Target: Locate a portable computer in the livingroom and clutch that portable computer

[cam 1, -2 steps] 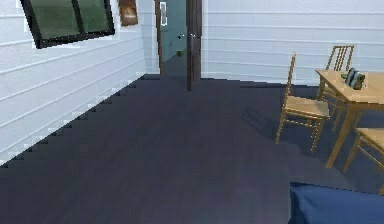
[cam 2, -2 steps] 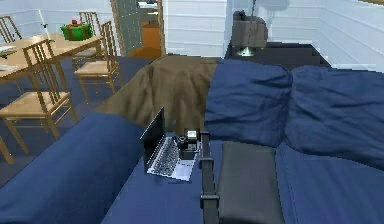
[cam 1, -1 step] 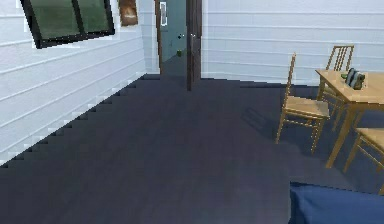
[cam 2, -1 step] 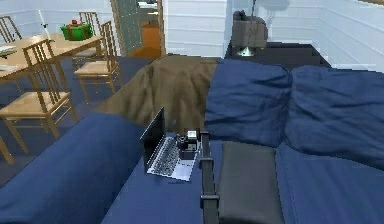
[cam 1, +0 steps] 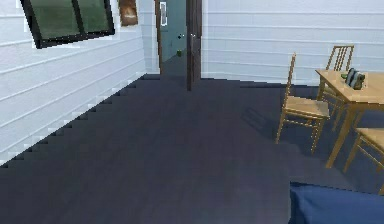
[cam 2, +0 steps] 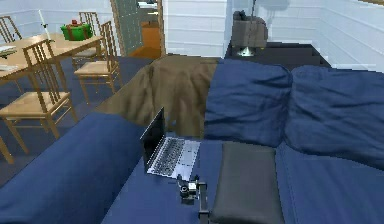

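Jaws near hinged grey laptop [cam 2: 168, 150], cushioned blue sofa [cam 2: 330, 115]

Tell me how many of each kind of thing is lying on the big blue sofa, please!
Open grey laptop computer: 1
Big blue square back cushions: 2
Flat dark grey cushion: 1
Brown blanket: 1
Total on the blue fabric sofa: 5
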